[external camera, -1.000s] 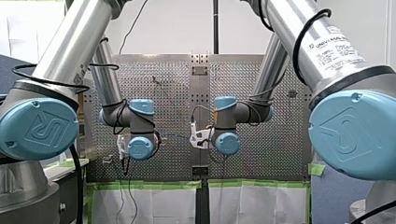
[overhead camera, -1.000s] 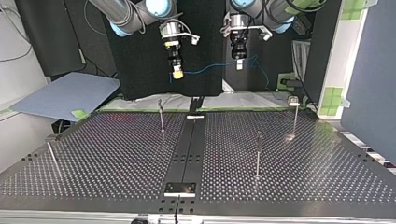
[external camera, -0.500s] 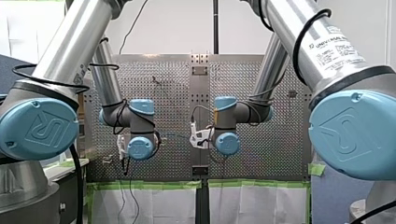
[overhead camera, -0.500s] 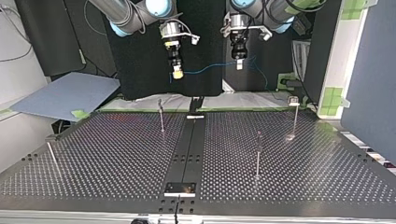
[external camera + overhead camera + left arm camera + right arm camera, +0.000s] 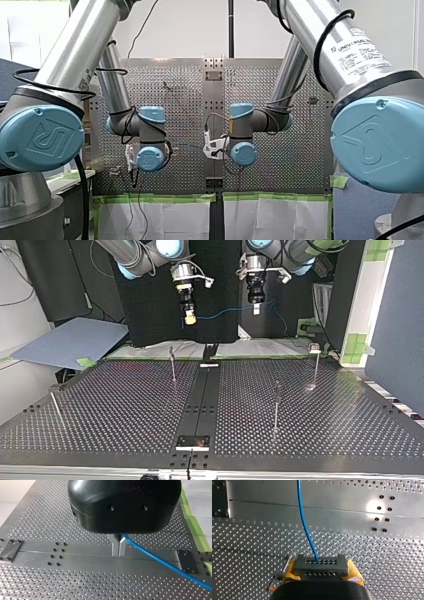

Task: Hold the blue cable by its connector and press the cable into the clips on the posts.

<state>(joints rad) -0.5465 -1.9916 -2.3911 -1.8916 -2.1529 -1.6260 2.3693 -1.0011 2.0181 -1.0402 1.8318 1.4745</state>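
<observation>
While your right pincer (image 5: 322, 570) grips the dark connector (image 5: 321, 562) between its yellow pads (image 5: 354, 572), and your left pincer (image 5: 118, 548) sits clenched on the blue cable (image 5: 160, 560), hold that span taut between them. Both hang well above the table (image 5: 125, 410), so lower them together and bring the cable squarely onto a clip. Ahead of the right pincer the cable runs out of sight. The 4 posts (image 5: 173, 365) below are thin; their clips are too small to make out.
</observation>
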